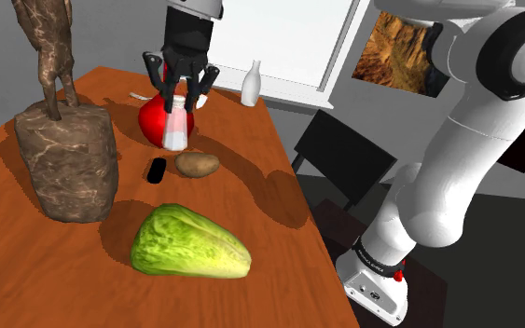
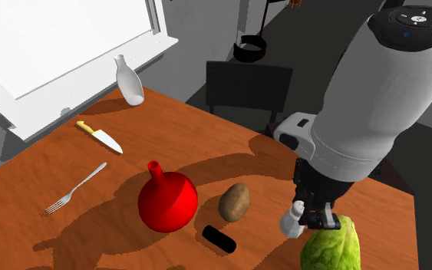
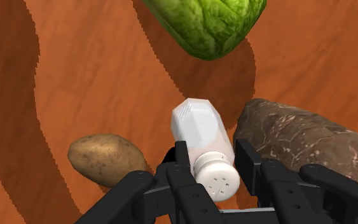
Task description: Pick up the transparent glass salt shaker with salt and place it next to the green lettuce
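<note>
Wrist view: gripper tight on salt shaker, long axis approx vertical, cap up

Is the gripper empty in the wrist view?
No, the gripper is shut on the salt shaker, with its black fingers clasping the body on either side just below the perforated cap.
</note>
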Available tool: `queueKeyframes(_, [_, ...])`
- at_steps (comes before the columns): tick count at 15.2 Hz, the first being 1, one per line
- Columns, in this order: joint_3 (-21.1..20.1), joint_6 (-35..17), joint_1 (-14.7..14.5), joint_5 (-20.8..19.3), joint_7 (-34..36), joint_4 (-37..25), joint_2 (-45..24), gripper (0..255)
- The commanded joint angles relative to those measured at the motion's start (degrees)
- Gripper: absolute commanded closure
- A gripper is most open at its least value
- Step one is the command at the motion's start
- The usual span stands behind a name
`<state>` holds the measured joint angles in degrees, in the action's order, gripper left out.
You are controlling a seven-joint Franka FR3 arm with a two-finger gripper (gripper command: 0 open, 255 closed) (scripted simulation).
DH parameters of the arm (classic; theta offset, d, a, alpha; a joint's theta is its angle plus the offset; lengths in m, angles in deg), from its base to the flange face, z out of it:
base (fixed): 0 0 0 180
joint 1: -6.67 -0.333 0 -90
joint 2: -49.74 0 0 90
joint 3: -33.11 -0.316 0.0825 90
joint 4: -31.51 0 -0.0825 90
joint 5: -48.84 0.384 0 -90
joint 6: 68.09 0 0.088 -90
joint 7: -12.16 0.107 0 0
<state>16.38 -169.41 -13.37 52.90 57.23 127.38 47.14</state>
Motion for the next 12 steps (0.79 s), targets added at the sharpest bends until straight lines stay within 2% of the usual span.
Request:
queueKeyframes(1, [-1.4, 0.2, -1.7, -1.1, 3.4, -3.1, -2.8, 255])
queueKeyframes(12, [-1.4, -8.2, -1.7, -0.9, 2.8, 5.4, -2.7, 255])
